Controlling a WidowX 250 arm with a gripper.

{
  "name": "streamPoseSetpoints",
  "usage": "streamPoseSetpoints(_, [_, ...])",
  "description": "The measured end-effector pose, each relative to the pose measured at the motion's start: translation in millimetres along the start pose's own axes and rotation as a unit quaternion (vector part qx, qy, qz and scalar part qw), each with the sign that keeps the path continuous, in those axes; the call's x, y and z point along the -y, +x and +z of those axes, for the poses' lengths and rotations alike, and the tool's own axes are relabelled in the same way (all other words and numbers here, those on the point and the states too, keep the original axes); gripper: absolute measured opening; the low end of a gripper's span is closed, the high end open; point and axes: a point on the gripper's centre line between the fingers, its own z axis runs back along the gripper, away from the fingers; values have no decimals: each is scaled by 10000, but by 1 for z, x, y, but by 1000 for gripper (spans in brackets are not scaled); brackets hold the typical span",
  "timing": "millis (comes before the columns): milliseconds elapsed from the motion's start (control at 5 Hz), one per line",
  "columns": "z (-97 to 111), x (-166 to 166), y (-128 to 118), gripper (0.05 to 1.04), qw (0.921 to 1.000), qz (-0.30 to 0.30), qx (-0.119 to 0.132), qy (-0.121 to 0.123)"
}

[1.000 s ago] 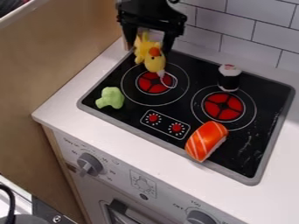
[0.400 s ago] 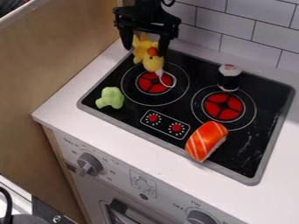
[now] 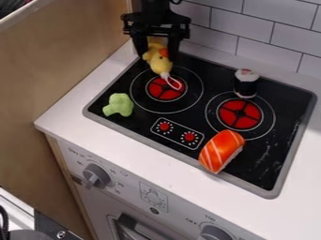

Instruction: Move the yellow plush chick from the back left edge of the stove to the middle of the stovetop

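Leftmost, the green toy lies near the hob's edge. Then the gripper has its jaws spread apart — the yellow duck is between them, its long axis slanting down and rightward, toward the red burner.

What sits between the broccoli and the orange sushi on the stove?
The control panel with its two red dials lies between the broccoli and the orange sushi, seen in the camera view.
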Motion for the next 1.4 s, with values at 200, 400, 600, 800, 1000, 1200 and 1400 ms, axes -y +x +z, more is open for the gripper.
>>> streamPoseSetpoints(200, [0, -3, 2, 490, 9996, -17, -85, -252])
streamPoseSetpoints(400, [0, -5, 2, 375, 9995, -66, -90, -282])
streamPoseSetpoints(600, [-1, -3, -4, 342, 9994, -221, 89, -243])
streamPoseSetpoints(800, [4, 8, -26, 341, 9982, -579, -31, -182])
streamPoseSetpoints(1000, [22, 22, -43, 341, 9966, -800, -40, -201])
streamPoseSetpoints(1200, [34, 32, -52, 341, 9953, -937, -72, -237])
streamPoseSetpoints(1400, [56, 43, -63, 341, 9927, -1144, -100, -364])
